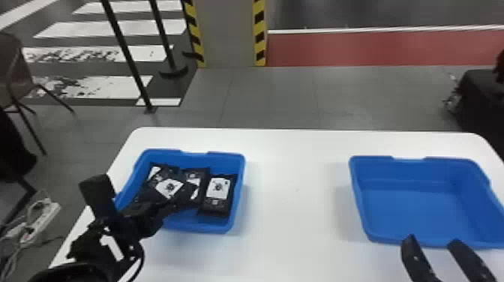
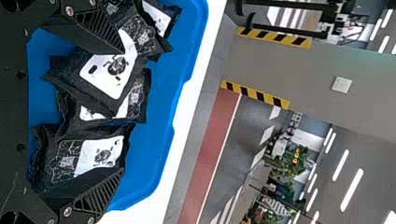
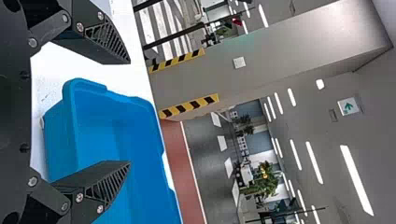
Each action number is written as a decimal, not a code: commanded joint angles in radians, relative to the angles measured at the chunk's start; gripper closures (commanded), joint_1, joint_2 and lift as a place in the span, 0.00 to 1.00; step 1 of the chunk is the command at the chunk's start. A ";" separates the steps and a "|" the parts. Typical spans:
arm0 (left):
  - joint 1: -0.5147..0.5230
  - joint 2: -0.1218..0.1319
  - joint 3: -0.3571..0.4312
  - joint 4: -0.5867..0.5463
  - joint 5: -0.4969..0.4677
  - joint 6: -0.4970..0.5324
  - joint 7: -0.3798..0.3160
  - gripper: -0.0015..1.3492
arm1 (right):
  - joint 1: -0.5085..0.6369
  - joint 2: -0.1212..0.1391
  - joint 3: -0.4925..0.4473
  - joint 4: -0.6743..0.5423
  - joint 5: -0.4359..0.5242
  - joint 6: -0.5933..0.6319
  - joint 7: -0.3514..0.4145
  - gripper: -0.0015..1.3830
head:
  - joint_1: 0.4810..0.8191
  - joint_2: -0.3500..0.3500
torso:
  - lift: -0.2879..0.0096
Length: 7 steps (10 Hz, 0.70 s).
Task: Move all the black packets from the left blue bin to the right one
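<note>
My left gripper (image 1: 138, 195) is over the near left part of the left blue bin (image 1: 240, 165), which holds several black packets (image 1: 218, 188) with white labels, some overlapping. In the left wrist view, that gripper (image 2: 123, 112) has its fingers wide apart, with packets (image 2: 100, 156) lying beyond and between them; contact cannot be told. At the front right, my right gripper (image 1: 431, 243) is parked open by the near rim of the right blue bin (image 1: 420, 202). The right wrist view shows this gripper (image 3: 130, 112) with spread fingers and the right bin (image 3: 116, 135) beyond them.
Both bins stand on a white table (image 1: 296, 187), with a wide gap between them. Beyond the table are a striped pillar (image 1: 230, 33), black posts and a chair (image 1: 17, 75). A power strip (image 1: 40, 221) lies on the floor at the left.
</note>
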 commanded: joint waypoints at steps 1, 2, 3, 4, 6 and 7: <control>-0.031 0.004 -0.007 0.000 0.002 0.071 0.026 0.10 | -0.002 0.000 0.000 0.000 -0.002 0.000 0.000 0.20 | 0.63 0.65 | 0.60; -0.038 0.007 -0.013 0.000 0.002 0.105 0.057 0.10 | -0.002 0.000 -0.001 0.000 -0.002 0.000 0.002 0.20 | 0.63 0.65 | 0.60; -0.043 0.005 -0.014 -0.002 0.012 0.122 0.090 0.10 | -0.002 0.000 0.000 0.002 -0.005 0.000 0.002 0.20 | 0.63 0.65 | 0.60; -0.053 0.007 -0.011 -0.002 0.016 0.157 0.120 0.10 | -0.002 0.000 0.000 0.002 -0.005 0.000 0.003 0.20 | 0.63 0.65 | 0.60; -0.102 0.036 -0.020 0.071 0.018 0.162 0.126 0.11 | -0.005 0.000 0.000 0.002 -0.006 0.000 0.003 0.20 | 0.63 0.66 | 0.60; -0.124 0.056 -0.042 0.101 0.042 0.189 0.135 0.11 | -0.007 0.000 0.000 0.005 -0.006 0.000 0.003 0.20 | 0.63 0.67 | 0.60</control>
